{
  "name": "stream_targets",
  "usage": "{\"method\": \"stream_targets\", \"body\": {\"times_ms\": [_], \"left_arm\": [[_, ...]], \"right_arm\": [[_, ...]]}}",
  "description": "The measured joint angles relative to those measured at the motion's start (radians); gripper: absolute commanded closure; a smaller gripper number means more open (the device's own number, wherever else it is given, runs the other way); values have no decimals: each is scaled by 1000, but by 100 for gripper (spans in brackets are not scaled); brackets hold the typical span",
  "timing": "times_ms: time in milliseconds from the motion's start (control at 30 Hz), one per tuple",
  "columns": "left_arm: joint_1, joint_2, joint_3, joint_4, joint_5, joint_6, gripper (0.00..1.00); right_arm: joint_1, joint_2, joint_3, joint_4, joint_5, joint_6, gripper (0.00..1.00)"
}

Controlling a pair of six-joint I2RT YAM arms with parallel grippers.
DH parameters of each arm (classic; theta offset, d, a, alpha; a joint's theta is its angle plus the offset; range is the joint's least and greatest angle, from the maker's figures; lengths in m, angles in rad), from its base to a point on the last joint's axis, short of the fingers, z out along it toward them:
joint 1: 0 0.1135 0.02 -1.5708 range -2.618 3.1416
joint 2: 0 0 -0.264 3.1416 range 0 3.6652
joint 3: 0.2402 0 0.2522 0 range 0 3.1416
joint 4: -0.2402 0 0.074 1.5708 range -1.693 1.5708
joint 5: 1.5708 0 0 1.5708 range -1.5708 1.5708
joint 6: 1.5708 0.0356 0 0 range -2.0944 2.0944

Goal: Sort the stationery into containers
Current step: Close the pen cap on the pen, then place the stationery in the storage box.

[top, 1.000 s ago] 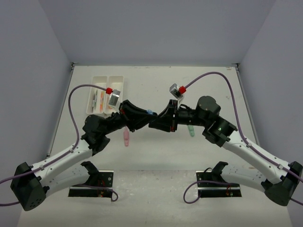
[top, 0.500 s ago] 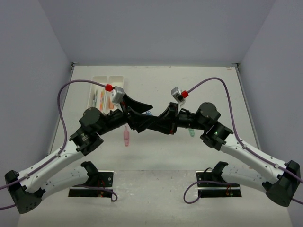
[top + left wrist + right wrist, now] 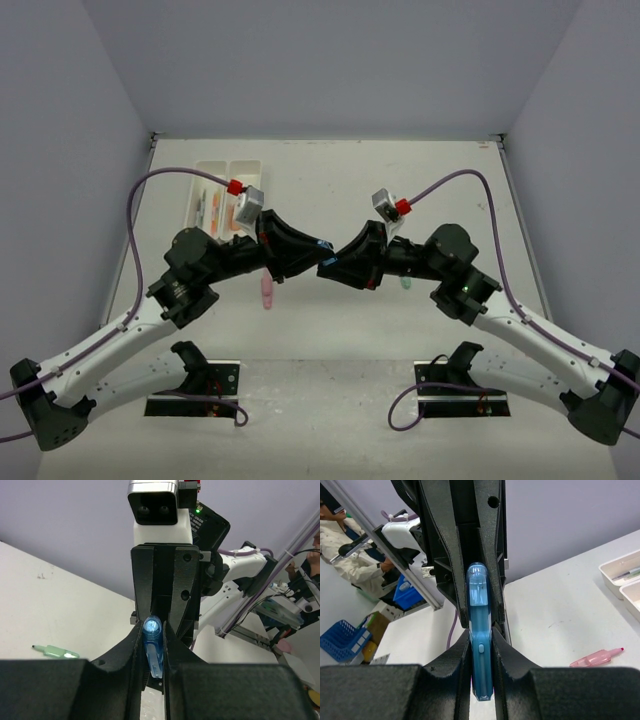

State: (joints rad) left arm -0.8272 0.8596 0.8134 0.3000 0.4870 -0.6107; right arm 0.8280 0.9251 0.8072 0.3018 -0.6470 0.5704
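Left gripper (image 3: 151, 650) and right gripper (image 3: 481, 647) both clench the blue marker (image 3: 479, 605) midair; pulling apart together could snap or drop it.

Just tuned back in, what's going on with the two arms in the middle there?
Both arms meet above the middle of the table. The left tool and the right tool are each shut on opposite ends of the same blue marker, so this looks like a hand-over part-way through. A pink piece and a green piece lie loose on the table. The white trays at the far left already hold a few items.
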Motion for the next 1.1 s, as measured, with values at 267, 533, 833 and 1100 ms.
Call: {"method": "stream_targets", "body": {"times_ms": [267, 533, 833, 1100], "left_arm": [[4, 13, -148, 235, 10, -84, 100], [-58, 6, -312, 519, -155, -157, 100], [-83, -74, -232, 259, -299, -93, 100], [99, 82, 102, -424, -483, 101, 100]], "right_arm": [[0, 8, 56, -157, 7, -38, 100], [0, 94, 194, -318, -22, -56, 100], [-3, 116, 197, -276, 19, -87, 7], [-23, -1, 1, -237, 242, -104, 1]]}}
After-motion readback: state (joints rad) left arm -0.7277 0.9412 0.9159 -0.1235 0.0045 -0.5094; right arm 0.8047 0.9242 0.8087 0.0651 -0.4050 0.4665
